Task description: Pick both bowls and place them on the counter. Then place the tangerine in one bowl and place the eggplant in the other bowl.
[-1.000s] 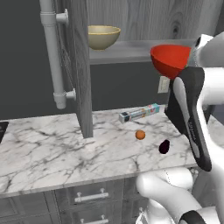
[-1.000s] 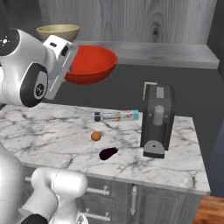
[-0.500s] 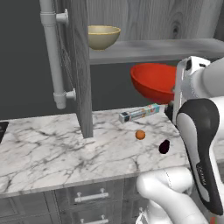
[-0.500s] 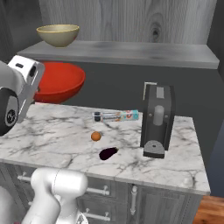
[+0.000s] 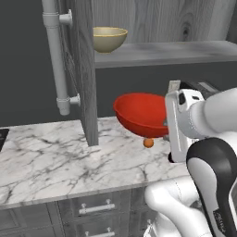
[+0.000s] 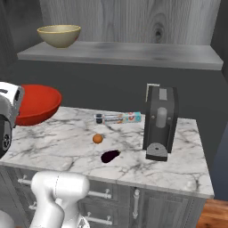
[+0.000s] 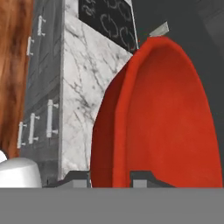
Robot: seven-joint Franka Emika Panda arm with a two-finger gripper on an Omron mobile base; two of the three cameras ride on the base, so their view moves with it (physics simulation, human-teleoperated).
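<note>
White marble counter (image 6: 67, 144) below; gripper (image 7: 110, 176) fingers pinch red bowl (image 5: 141, 115) rim, carrying it above the slab for set-down; tan bowl (image 6: 59, 35) on shelf (image 6: 133, 53).

A glossy red bowl (image 5: 141, 115) hangs tilted above the marble counter (image 6: 67, 142), seemingly clear of it, while the deeper tan bowl (image 6: 59, 35) sits upright on the shelf; on the counter, a small tangerine (image 6: 97, 139) lies near the dark, oval eggplant (image 6: 110, 156), the two apart
</note>
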